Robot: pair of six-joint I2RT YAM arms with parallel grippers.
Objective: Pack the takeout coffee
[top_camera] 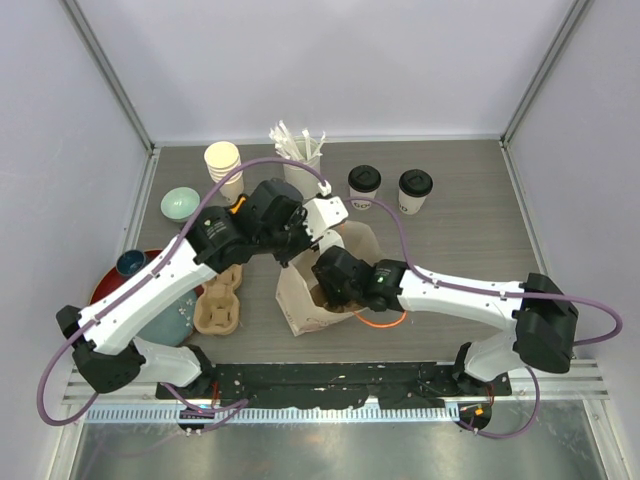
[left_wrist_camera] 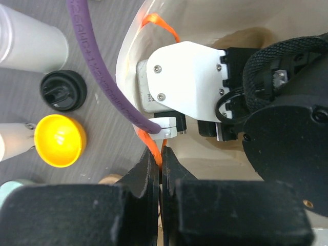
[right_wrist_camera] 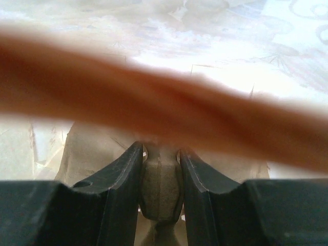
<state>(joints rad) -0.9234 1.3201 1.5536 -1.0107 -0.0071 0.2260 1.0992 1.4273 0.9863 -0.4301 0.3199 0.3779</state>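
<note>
The takeout coffee is not yet packed: the first lidded cup (top_camera: 364,188) and the second lidded cup (top_camera: 414,194) are stood upright side by side on the counter (top_camera: 470,240), beyond the paper bag (top_camera: 300,310) and apart from it. The left gripper (left_wrist_camera: 160,166) is clenched on the orange handle (left_wrist_camera: 154,148) at the bag's rim. The right gripper (right_wrist_camera: 161,154), lowered into the bag's mouth, is closed on a brown molded-pulp cup carrier. Each cup is judged to be light and thin-walled, easily dented if squeezed, and liable to spill or shed its black lid (top_camera: 415,182) if tipped; whether it is filled cannot be told. A gentle, upright hold around the paper wall just below the lid is advised, rather than on the smooth lid itself. Dark print is seen on the cups' sides, but it is too small to be read, and no brand is made out on the bag.
</note>
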